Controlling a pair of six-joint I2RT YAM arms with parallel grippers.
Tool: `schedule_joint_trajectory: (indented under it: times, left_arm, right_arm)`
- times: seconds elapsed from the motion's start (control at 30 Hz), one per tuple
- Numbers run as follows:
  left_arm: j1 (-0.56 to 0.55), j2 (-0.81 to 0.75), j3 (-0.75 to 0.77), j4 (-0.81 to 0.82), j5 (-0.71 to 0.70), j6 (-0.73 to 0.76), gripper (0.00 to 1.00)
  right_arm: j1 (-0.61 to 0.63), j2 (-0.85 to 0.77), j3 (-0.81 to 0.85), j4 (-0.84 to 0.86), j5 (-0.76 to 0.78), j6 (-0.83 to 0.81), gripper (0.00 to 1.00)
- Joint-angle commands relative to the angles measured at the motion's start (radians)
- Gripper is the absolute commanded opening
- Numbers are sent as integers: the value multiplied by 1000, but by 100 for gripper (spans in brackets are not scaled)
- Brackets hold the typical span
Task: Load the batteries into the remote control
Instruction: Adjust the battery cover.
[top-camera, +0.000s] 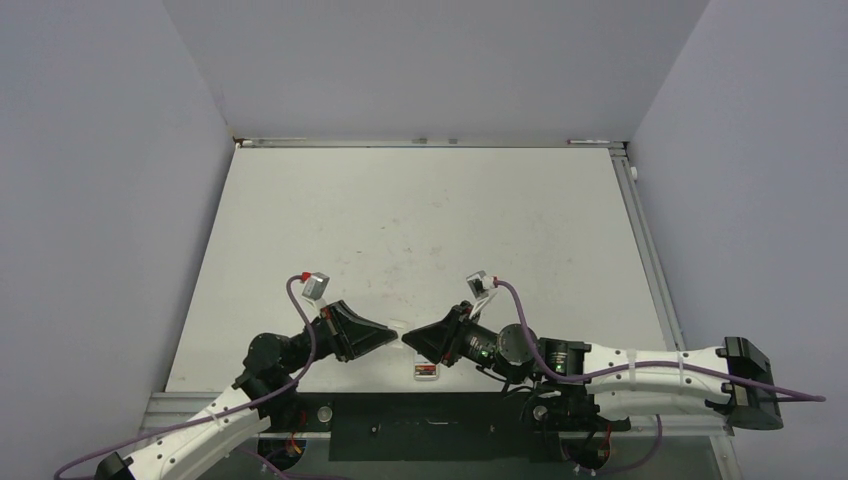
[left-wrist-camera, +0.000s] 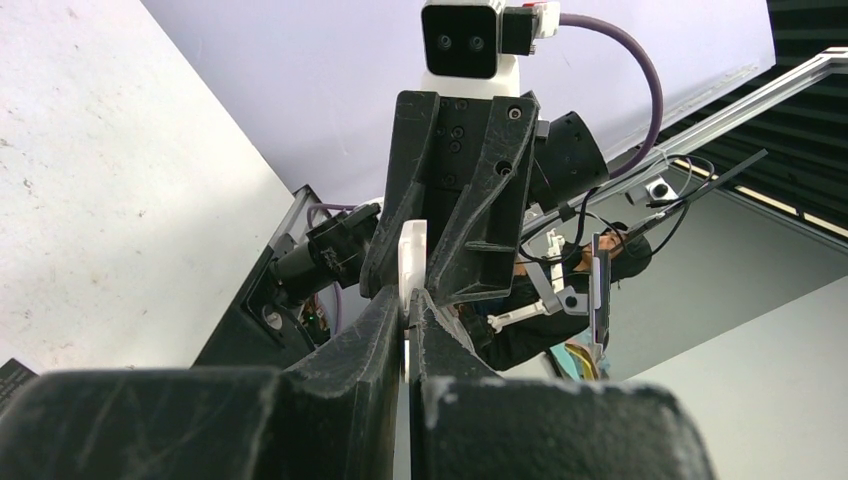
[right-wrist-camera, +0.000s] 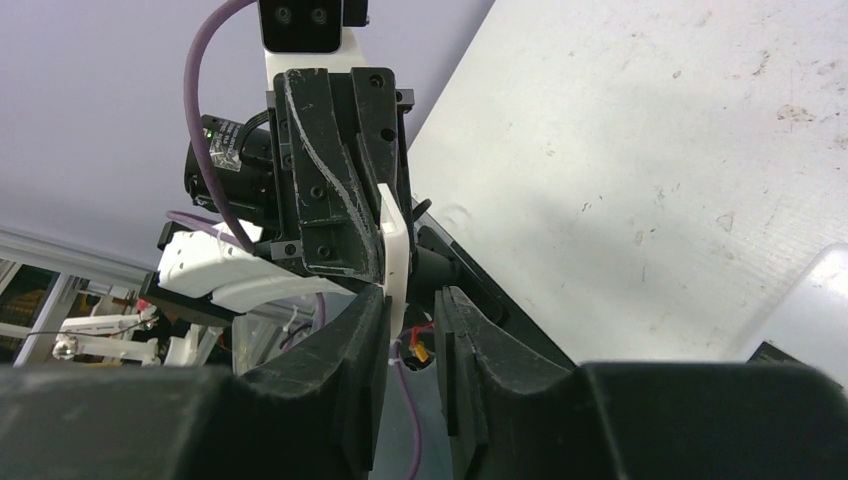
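A thin white flat piece, the remote control seen edge-on, hangs in the air between my two grippers, which meet tip to tip over the table's near edge. My left gripper is shut on its one end. My right gripper is a little open around the other end. The remote lies against one of its fingers, with a gap to the other finger. I cannot see the red button face. The batteries show in a small white tray on the table.
A small white tray with red and dark batteries lies on the table just below the gripper tips, by the front edge. The white table stretches away behind the grippers, with grey walls on three sides.
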Motion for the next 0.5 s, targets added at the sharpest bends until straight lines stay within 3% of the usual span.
schedule_joint_trajectory:
  times: [0.0, 0.47]
  left_arm:
    - [1, -24, 3, 38, -3, 9, 0]
    - [2, -17, 7, 27, 6, 17, 0]
  right_arm:
    - [-2, 12, 31, 59, 36, 7, 22]
    - [-2, 71, 62, 74, 44, -5, 16]
